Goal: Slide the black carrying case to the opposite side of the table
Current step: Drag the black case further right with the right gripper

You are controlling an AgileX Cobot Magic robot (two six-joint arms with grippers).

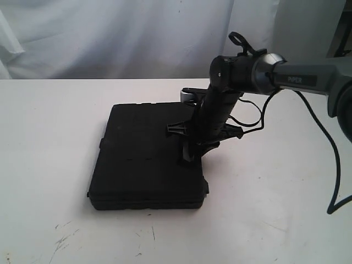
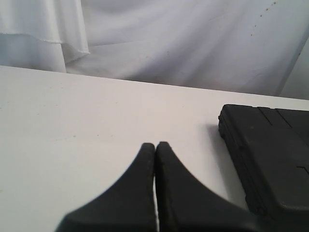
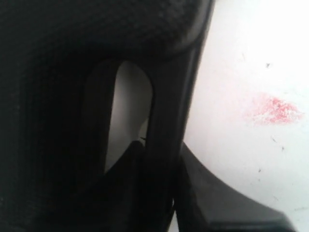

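The black carrying case (image 1: 146, 157) lies flat on the white table (image 1: 49, 137), a little left of the middle. My right gripper (image 1: 192, 151) reaches down at the case's right edge. In the right wrist view its two fingers sit either side of the case's handle bar (image 3: 166, 96), and the right gripper (image 3: 163, 159) is shut on it. The table's pink spot (image 3: 273, 108) shows just beside the handle. My left gripper (image 2: 155, 145) is shut with nothing in it, well above bare table, with the case's corner (image 2: 270, 154) off to one side. The exterior view does not show the left arm.
A white curtain (image 1: 110, 33) hangs behind the table's far edge. The right arm's black cable (image 1: 335, 165) loops down on the right. Scuff marks (image 1: 63, 239) lie near the front left. A small silver part (image 1: 190, 97) shows on the right gripper.
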